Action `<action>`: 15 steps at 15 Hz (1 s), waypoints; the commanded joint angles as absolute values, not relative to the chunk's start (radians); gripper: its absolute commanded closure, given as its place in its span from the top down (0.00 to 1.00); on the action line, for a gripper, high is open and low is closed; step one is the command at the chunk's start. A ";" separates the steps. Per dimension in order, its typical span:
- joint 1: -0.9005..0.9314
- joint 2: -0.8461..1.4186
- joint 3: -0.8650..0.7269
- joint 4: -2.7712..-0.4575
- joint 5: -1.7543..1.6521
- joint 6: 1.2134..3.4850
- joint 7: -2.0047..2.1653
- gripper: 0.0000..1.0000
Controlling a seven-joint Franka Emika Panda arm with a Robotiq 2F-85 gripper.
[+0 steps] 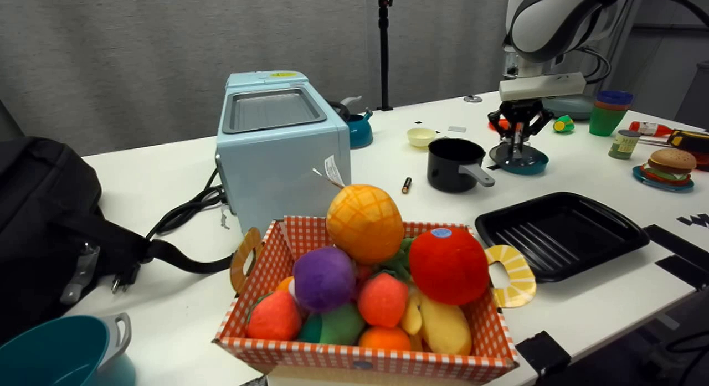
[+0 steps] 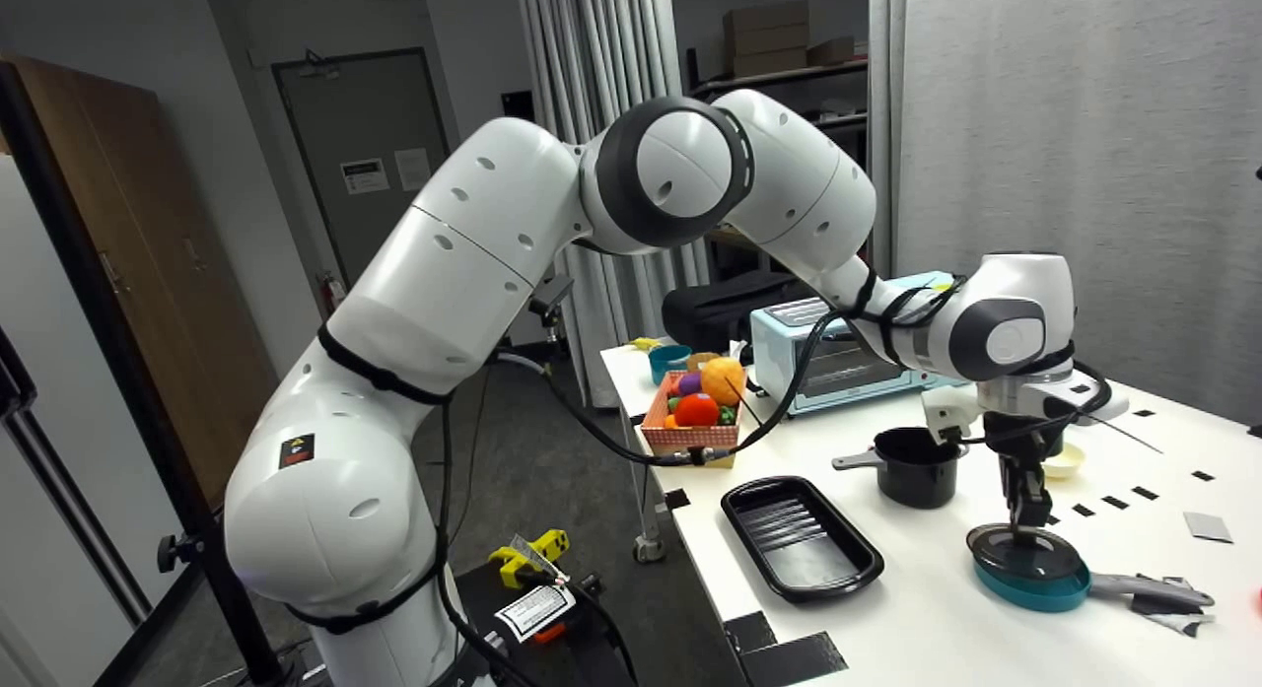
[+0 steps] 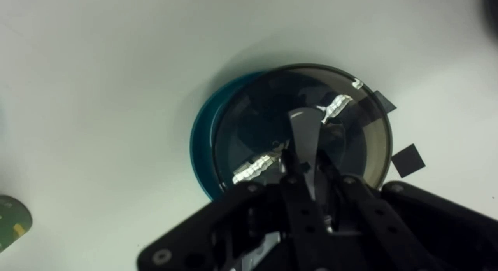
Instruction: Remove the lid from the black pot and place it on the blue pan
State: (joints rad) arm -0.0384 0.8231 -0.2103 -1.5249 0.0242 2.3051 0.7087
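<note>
The dark see-through lid (image 1: 505, 155) is over the teal-blue pan (image 1: 536, 167), set off to one side so that part of the pan shows. In an exterior view the lid (image 2: 1020, 554) covers most of the pan (image 2: 1035, 598); I cannot tell whether they touch. In the wrist view the lid (image 3: 256, 119) overhangs one side of the pan (image 3: 200, 146). My gripper (image 3: 305, 156) is shut on the lid's grey knob, pointing down; it also shows in both exterior views (image 1: 518, 141) (image 2: 1027, 521). The black pot (image 1: 450, 167) stands uncovered beside the pan; it also shows here (image 2: 917, 480).
A black grill tray (image 1: 559, 236) lies near the pan and pot. A box of plush fruit (image 1: 354, 350) and a light-blue toaster oven (image 1: 288, 164) stand farther along. A pale bowl (image 1: 421, 137), battery (image 1: 407, 185), can (image 1: 624, 144), cups (image 1: 606, 117) and toy burger (image 1: 667, 167) are nearby.
</note>
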 commanded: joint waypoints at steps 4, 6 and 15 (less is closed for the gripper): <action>-0.071 0.802 -0.205 -1.540 0.070 2.299 0.715 0.04; -0.088 0.791 -0.190 -1.546 0.102 2.292 0.701 0.04; -0.115 0.760 -0.174 -1.565 0.193 2.293 0.684 0.04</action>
